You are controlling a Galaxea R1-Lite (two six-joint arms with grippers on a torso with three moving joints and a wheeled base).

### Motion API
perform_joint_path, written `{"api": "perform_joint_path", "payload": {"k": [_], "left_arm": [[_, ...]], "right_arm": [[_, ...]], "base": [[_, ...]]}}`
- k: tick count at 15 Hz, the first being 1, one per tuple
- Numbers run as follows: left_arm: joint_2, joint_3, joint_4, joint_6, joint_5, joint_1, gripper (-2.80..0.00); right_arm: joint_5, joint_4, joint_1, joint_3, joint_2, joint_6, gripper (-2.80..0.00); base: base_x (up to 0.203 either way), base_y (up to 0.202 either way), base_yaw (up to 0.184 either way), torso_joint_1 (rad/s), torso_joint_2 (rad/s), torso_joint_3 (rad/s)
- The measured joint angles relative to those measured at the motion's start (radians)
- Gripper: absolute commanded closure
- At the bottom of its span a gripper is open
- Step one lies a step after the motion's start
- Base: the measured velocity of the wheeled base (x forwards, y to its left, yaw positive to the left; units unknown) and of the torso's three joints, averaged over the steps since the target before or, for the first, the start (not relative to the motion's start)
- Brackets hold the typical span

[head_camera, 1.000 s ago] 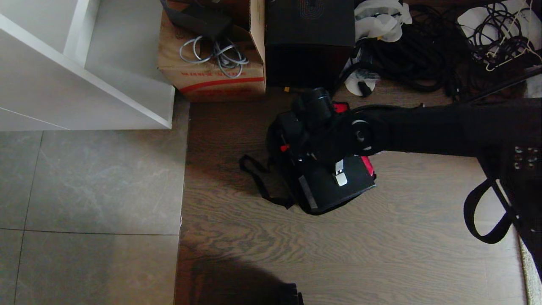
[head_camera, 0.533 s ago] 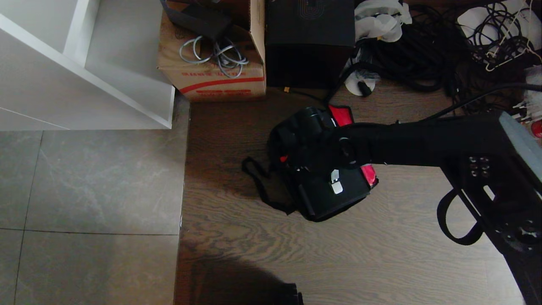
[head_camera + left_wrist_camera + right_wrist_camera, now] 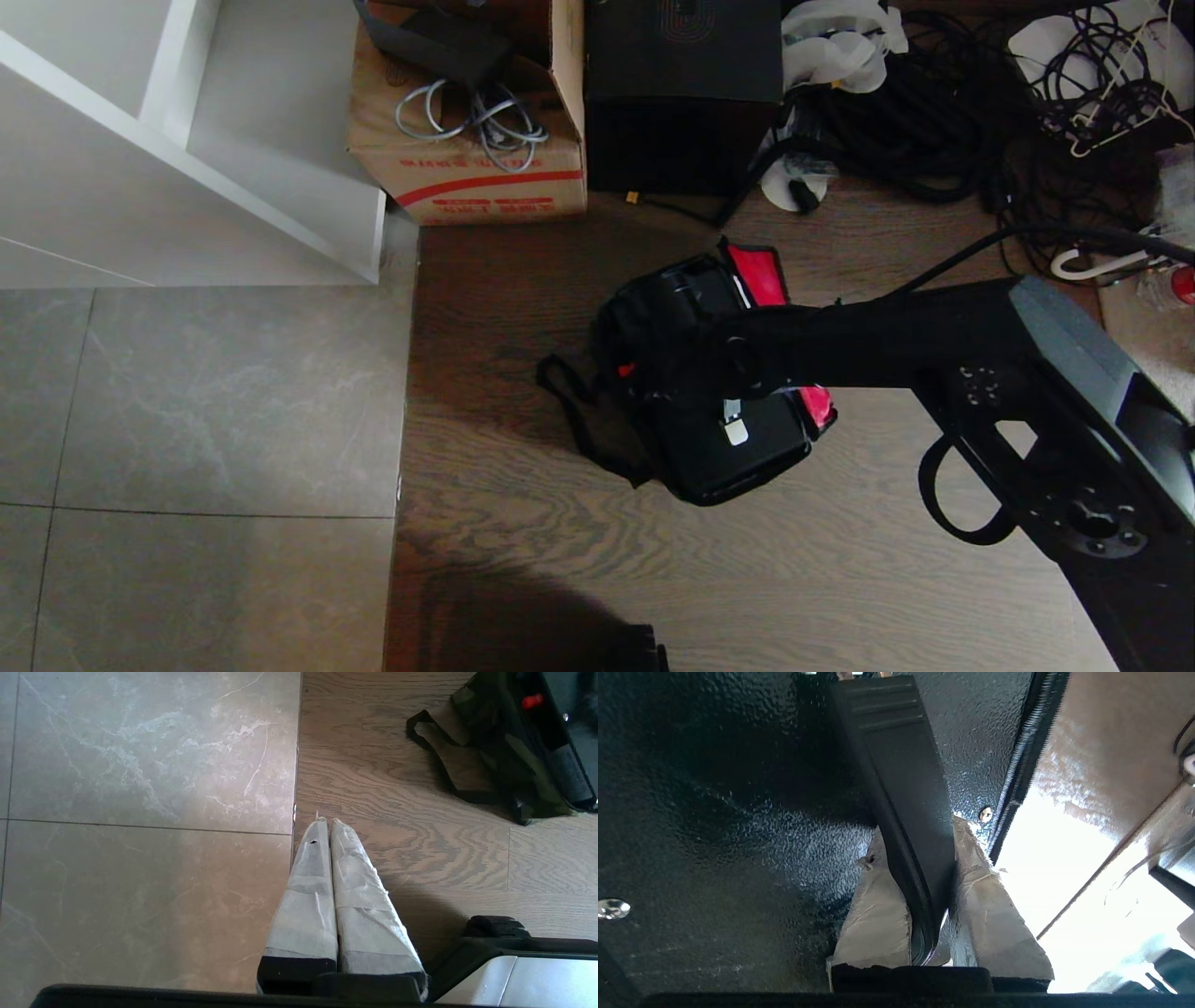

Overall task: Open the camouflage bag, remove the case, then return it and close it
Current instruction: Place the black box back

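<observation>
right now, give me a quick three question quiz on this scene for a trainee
1. True or false: the right tool is clamped on the handle of the case.
2. Which sits directly beside the brown cardboard carton? A) a tall black box B) a blue bucket C) a green chair
3. Fill in: the left tool hangs over the seam where the tile meets the ____ floor, apart from the camouflage bag.

Key: 1 true; 2 A; 3 wooden
</observation>
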Motion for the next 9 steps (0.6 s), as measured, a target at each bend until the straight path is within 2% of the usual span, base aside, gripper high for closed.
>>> {"api": "perform_joint_path", "payload": {"k": [6, 9], "left_arm": [[0.0, 0.0, 0.0, 0.0, 0.0, 0.0, 0.0], [0.0, 0.0, 0.0, 0.0, 0.0, 0.0, 0.0]], "right_arm": [[0.001, -0.001, 0.02, 0.062, 0.015, 0.043, -2.8], [0.016, -0.003, 0.045, 0.161, -0.03, 0.046, -2.8]], "base": [[0.0, 0.0, 0.0, 0.0, 0.0, 0.003], [0.0, 0.0, 0.0, 0.0, 0.0, 0.0]]}}
